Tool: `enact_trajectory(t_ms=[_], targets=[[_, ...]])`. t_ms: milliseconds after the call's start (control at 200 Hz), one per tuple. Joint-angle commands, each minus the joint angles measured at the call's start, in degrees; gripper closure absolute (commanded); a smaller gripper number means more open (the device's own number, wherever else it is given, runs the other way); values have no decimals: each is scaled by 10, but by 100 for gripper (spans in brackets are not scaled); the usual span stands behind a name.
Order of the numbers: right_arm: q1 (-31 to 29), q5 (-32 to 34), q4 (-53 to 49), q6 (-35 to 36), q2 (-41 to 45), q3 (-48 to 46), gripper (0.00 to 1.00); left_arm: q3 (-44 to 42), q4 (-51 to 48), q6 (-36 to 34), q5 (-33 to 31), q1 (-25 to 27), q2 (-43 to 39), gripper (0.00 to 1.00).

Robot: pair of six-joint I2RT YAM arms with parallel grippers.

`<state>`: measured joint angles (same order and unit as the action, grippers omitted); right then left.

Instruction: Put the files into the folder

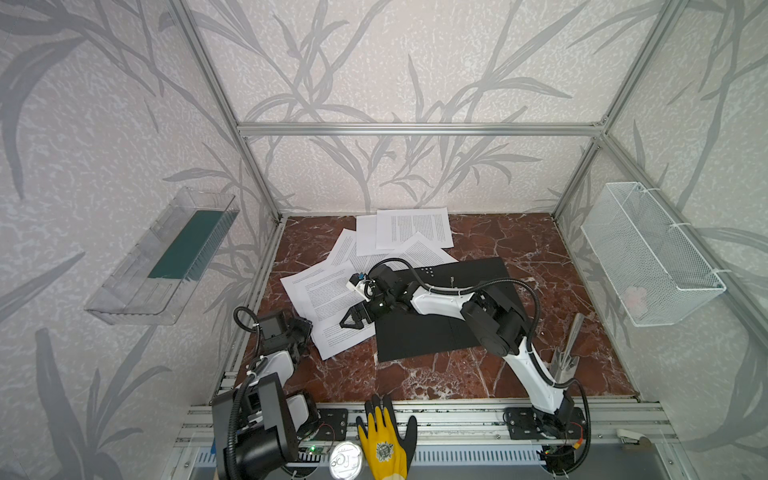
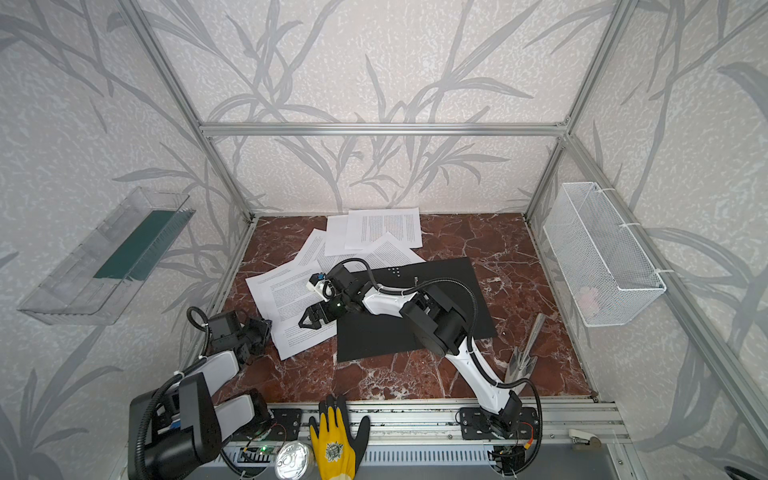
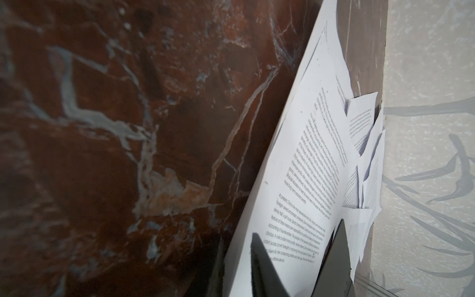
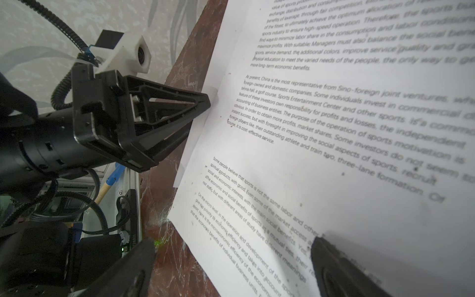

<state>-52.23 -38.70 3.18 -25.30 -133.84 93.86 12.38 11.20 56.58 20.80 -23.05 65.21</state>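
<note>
several printed sheets, the files (image 1: 328, 303), lie fanned over the red-brown marble desk (image 1: 540, 249), from the middle of the rear wall down toward the front left. all of them in view lie outside the folder (image 1: 419, 336), which rests open and flat just right of them. its left edge meets the nearest sheet, and which of the two lies on top i cannot tell.

the right arm (image 1: 440, 299) reaches in from the front right and crosses above the folder, hiding much of it. the right pincer (image 1: 347, 322) stands wide over the nearest sheet and holds nothing. in the right wrist view one finger (image 4: 334, 267) sits at the printed page and the other (image 4: 136, 259) is off its edge, above bare desk.

the left pincer (image 4: 207, 101) is at the left edge of the same pile, its tip against a sheet's margin. its gap is narrow. in the left wrist view the fingers (image 3: 262, 264) show a strip of page between them, not clamped.

around the desk:
- a yellow and black glove (image 1: 384, 440) and a round tin (image 1: 345, 461) lie on the front rail.
- a shiny metal tool (image 1: 567, 353) lies near the right arm's base.
- a white wire basket (image 1: 652, 257) hangs on the right wall.
- a clear tray (image 1: 137, 282) on the left wall holds a dark green panel (image 1: 187, 245).
</note>
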Motion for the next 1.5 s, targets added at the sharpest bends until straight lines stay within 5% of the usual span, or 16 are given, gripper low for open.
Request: enact_trajectory(t_ms=[0,450,815,1105,1325,1500], targets=[[1,-10,-12,-5,-4,-12,5,6,4,-3,-13,-1,-2,80],[5,-17,-9,-10,-6,-13,5,13,-38,-15,-30,-2,-27,85],[5,-5,-16,-3,27,-26,5,31,-91,-19,-20,-4,-69,100],[7,80,-95,20,145,-51,1,148,-308,-86,-65,1,-253,100],[31,165,-121,-6,271,-114,1,285,-401,-133,-57,42,-247,100],[76,196,-147,-7,357,-153,1,390,-459,-165,-116,139,-231,100]])
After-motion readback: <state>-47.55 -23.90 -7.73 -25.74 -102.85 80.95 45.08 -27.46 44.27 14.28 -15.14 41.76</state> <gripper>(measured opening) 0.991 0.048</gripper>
